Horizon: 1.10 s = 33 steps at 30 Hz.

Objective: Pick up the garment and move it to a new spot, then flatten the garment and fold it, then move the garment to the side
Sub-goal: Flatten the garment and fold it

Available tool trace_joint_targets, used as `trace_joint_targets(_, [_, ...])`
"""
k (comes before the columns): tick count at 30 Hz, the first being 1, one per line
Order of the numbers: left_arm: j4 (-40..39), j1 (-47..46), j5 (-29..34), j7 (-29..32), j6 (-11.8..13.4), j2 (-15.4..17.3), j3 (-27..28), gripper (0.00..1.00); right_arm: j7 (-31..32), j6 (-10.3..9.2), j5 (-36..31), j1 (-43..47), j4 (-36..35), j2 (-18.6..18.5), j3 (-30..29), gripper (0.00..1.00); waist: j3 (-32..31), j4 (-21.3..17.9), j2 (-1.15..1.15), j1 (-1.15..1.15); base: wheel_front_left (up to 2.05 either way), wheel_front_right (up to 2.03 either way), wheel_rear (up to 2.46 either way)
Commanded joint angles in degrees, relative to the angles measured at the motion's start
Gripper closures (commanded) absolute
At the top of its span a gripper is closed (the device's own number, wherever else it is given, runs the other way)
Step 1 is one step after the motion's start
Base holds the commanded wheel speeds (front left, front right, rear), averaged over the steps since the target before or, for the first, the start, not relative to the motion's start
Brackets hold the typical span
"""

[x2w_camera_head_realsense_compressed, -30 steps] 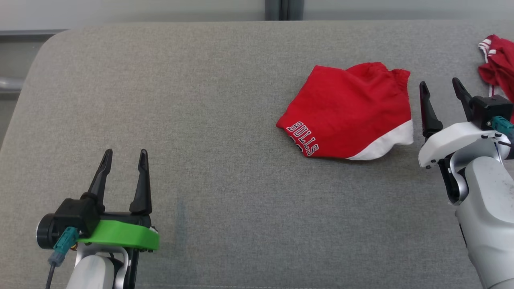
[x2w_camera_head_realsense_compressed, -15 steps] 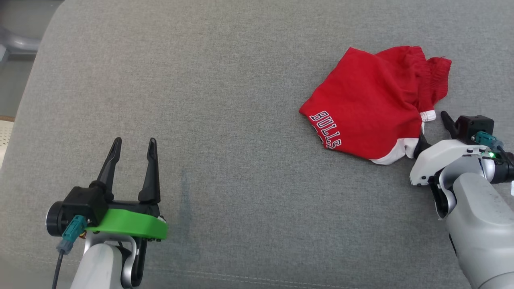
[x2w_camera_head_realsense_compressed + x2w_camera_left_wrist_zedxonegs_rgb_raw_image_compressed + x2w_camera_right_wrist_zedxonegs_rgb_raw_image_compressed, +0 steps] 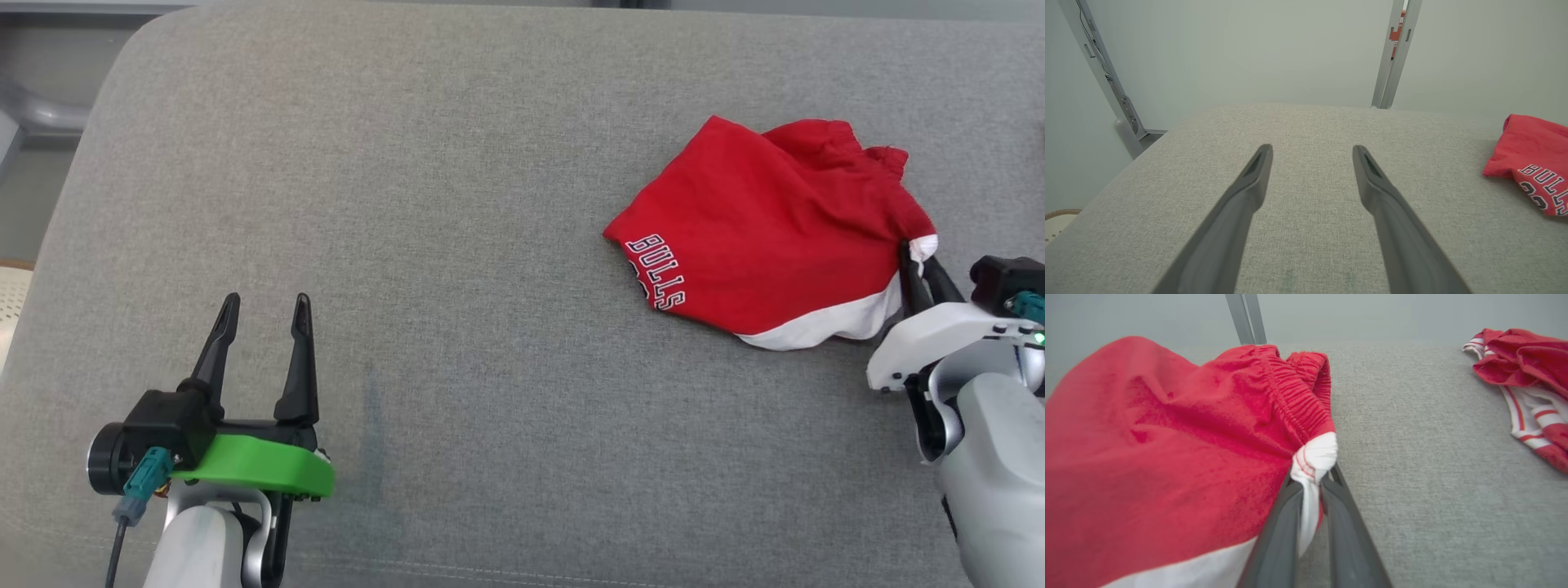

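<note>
- Our right gripper (image 3: 920, 269) is pinched on the white hem corner of the red shorts (image 3: 759, 237), which lie toward the right of the grey cushion (image 3: 457, 204).
- We should lift slowly, so the thin pinch holds.
- Our left gripper (image 3: 265, 302) hangs spread and empty.

The garment (image 3: 759, 237) hides the tips of the right claw (image 3: 918, 263) in its bunched hem, its number partly tucked under.

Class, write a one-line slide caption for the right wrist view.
The right gripper pinches the white hem of the red shorts on a grey cushion, a second red garment lying apart.
</note>
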Motion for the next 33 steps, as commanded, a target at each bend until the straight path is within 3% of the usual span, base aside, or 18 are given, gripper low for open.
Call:
trace_joint_targets(1, [-0.1,0.6,0.5,0.0,-0.2,-0.2,0.3,0.00,0.0,-0.13,-0.3,0.5,-1.1,-0.9,-0.5,1.00,-1.5,-1.2,0.00,0.00,0.00,0.00,0.00])
trace_joint_targets(9, [0.3,1.5,1.2,0.0,-0.5,-0.5,-0.2,0.00,-0.1,-0.13,-1.6,-1.9,-7.6,-3.7,-0.8,1.00,-5.0,-1.9,0.00,0.00,0.00,0.00,0.00])
trace_joint_targets(15, [0.4,2.5,1.4,0.0,-0.7,-0.3,-0.2,0.00,-0.1,-0.13,-1.8,-4.2,-12.1,-2.4,4.0,1.00,-7.1,-0.4,0.00,0.00,0.00,0.00,0.00])
trace_joint_targets(21, [0.6,3.5,1.4,0.0,-0.9,-0.3,-0.3,0.00,-0.1,-0.13,-0.5,-5.7,-13.7,1.8,13.0,1.00,-8.0,1.8,0.00,0.00,0.00,0.00,0.00])
trace_joint_targets(33, [1.3,3.3,1.1,0.0,-1.0,-0.8,-1.2,0.00,-0.1,-0.13,3.7,-4.9,-9.5,9.2,34.6,1.00,-7.0,7.0,0.00,0.00,0.00,0.00,0.00])
